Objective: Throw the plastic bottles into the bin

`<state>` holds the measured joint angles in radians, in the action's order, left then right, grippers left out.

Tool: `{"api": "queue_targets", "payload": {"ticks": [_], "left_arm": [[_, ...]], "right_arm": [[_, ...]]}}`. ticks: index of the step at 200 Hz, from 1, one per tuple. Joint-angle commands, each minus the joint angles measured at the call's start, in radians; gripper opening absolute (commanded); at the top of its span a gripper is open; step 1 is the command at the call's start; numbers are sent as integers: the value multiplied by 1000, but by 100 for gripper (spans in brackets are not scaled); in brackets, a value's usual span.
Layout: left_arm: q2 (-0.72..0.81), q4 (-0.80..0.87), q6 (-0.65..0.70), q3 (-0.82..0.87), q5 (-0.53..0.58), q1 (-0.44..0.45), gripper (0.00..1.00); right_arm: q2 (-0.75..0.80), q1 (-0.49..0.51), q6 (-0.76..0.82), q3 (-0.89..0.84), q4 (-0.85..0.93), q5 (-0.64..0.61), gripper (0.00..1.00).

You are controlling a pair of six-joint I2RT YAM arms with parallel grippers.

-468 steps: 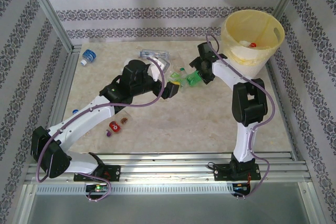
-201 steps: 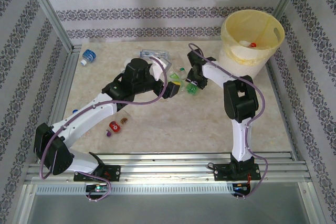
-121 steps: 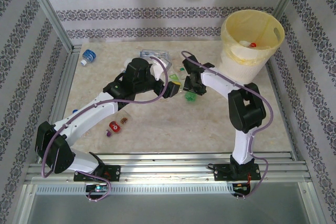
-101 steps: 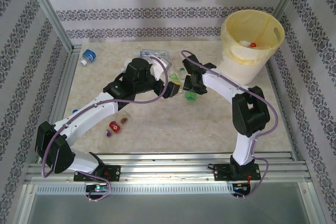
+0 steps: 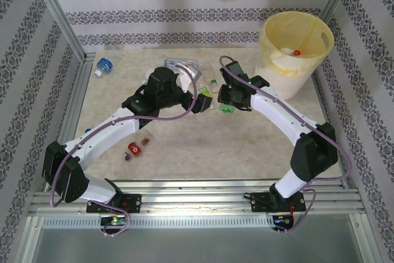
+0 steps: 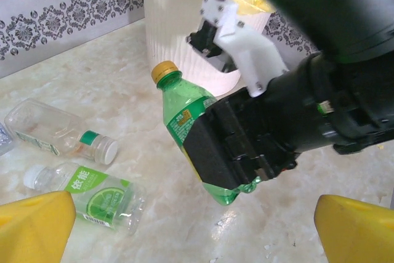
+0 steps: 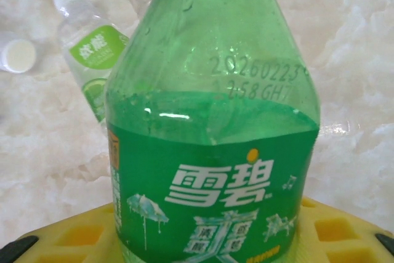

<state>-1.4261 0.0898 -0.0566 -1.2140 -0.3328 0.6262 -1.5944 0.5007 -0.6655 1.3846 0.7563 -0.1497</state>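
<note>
Mid-table: left gripper point(image 5: 203, 104), fingers spread wide and empty, sits just left of right gripper point(image 5: 233, 98), which is clamped across green bottle point(image 6: 184, 112). Bottle near upright, cap tilted up. Far-right of the grip: bin point(image 5: 289, 75). Right arm is nearer.

Tilted green bottle point(image 6: 181, 106) near pale-yellow bin point(image 5: 297, 73)

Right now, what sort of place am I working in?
Likely a staged robot test cell, not a real room: aluminium frame posts around patterned backdrop walls, a marble-look tabletop, and a slotted mounting rail in front.
</note>
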Motion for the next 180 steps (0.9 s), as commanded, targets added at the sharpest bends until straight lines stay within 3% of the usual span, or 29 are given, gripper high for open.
{"api": "queue_targets", "payload": {"ticks": [1, 180], "left_arm": [[-5, -57, -23, 4, -17, -12, 100], [-60, -119, -69, -15, -139, -11, 100]], "right_arm": [[74, 10, 45, 23, 13, -50, 29], [333, -55, 303, 213, -189, -195, 25]]}}
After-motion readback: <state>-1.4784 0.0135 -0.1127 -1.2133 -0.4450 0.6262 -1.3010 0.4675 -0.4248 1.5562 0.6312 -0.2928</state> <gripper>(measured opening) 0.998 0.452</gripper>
